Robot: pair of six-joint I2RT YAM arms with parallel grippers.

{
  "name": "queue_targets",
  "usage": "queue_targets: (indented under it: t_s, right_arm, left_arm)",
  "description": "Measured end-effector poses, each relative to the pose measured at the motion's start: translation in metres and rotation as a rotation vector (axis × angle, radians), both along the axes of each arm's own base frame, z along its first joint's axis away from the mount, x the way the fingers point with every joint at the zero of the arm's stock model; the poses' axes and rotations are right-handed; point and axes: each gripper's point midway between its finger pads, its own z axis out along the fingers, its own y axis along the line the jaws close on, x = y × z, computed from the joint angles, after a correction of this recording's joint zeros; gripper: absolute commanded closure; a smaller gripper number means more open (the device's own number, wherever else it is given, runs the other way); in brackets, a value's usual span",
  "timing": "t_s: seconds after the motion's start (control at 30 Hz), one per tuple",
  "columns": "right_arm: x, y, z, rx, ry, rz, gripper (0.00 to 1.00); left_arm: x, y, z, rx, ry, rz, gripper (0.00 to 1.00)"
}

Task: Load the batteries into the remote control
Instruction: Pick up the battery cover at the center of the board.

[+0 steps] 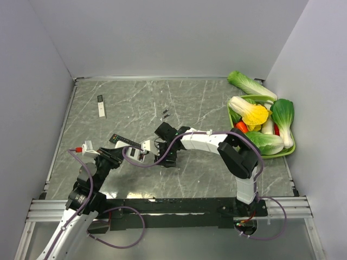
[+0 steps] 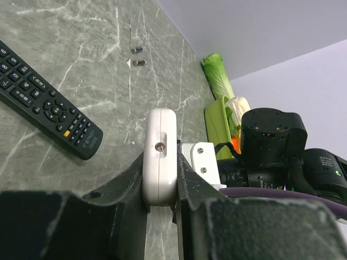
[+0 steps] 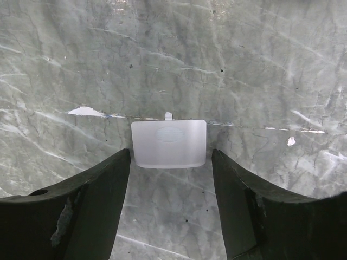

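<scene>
White rounded remote (image 2: 160, 141) clamped in left gripper (image 2: 160, 180) | right gripper (image 3: 169, 162) agape, empty, over flat grey lid (image 3: 169, 142)

2 tiny batteries (image 2: 136, 50), seemingly dark, side by side on table (image 2: 81, 32), white remote (image 2: 160, 157) on edge in left hand (image 2: 161, 181)

On the grey marbled surface (image 1: 195, 103) you have a black remote (image 2: 46, 103) lying buttons up near the left. A slim white remote (image 1: 101, 106) lies well apart, toward the far left. At your right edge sits a green tray (image 1: 276, 155) heaped with toy vegetables (image 1: 248, 111), with one bok choy (image 1: 249, 84) at its far rim.
</scene>
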Motion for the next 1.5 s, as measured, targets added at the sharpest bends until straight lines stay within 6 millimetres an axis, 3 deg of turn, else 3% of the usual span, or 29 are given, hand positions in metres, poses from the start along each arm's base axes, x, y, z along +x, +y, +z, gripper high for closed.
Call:
queue_targets:
  t_s: [0.13, 0.47, 0.87, 1.17, 1.3, 1.5]
  right_arm:
    - [0.000, 0.000, 0.000, -0.006, 0.004, 0.000, 0.32]
    - [0.004, 0.000, 0.000, -0.009, 0.008, -0.010, 0.56]
    - [0.002, -0.004, 0.000, 0.026, 0.013, -0.083, 0.66]
    - [-0.013, -0.036, 0.005, 0.011, 0.037, -0.198, 0.78]
    - [-0.018, -0.042, 0.020, 0.051, 0.024, -0.239, 0.79]
    - [-0.015, -0.035, 0.064, 0.199, -0.033, -0.304, 0.79]
  left_arm:
    - [0.000, -0.001, -0.002, -0.003, 0.004, -0.006, 0.99]
    - [0.002, -0.007, -0.008, -0.024, 0.011, -0.027, 0.99]
    - [0.008, -0.017, -0.025, -0.043, 0.046, -0.059, 0.99]
    - [0.012, -0.024, -0.008, -0.092, -0.009, -0.088, 0.99]
    - [0.015, -0.030, 0.001, -0.115, -0.033, -0.110, 0.99]
    - [0.021, -0.037, 0.012, -0.141, -0.070, -0.139, 0.99]
